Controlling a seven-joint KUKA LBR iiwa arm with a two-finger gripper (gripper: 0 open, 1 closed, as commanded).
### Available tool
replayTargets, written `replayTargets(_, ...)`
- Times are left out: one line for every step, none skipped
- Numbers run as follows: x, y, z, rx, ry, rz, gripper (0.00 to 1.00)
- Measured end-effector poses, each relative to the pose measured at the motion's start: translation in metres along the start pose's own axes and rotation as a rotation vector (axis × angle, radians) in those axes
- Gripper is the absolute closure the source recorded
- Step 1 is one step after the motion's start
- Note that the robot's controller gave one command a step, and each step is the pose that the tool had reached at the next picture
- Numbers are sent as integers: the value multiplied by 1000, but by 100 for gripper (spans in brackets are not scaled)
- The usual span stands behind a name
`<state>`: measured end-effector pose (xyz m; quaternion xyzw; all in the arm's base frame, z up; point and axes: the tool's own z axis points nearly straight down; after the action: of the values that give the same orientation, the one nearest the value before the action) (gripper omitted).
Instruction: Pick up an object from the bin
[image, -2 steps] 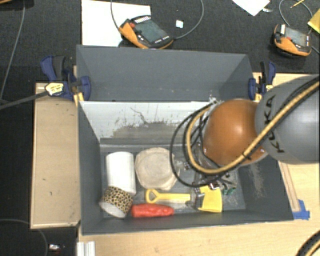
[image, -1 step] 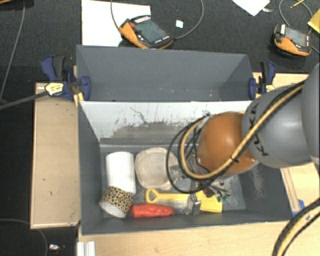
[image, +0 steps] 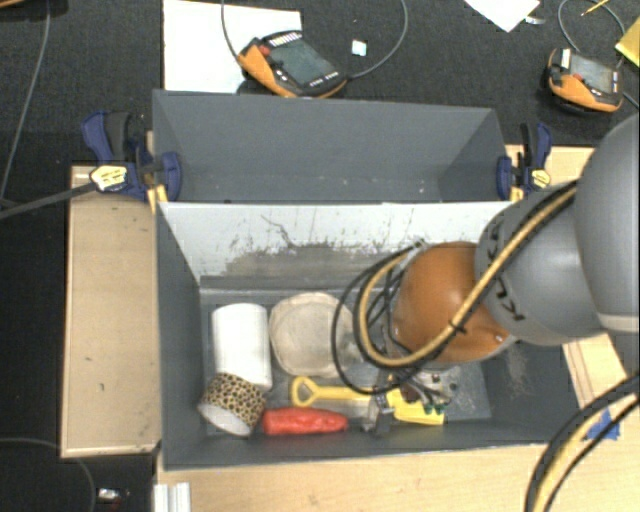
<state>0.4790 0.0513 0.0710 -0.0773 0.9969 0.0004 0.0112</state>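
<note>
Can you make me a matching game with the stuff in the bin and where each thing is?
Things:
1. white cylinder
2. leopard-print roll
3. long red toy
4. round pale dish

Places:
A. along the lower wall, just right of the leopard-print roll
B. lower left corner of the grey metal bin
C. middle of the floor
D. by the left wall, just above the leopard-print roll

Pairs: 1-D, 2-B, 3-A, 4-C

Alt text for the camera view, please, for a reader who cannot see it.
The gripper is low by the near wall of the bin, over a yellow tool. Left of it lie a red piece, a leopard-print roll, a white cylinder and a round pale dish.
</note>
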Motion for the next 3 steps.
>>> replayTargets(-6,40,1,-2,24,-106,100)
replayTargets(-6,40,0,-2,24,-105,100)
replayTargets(-7,40,-20,-2,23,-104,100)
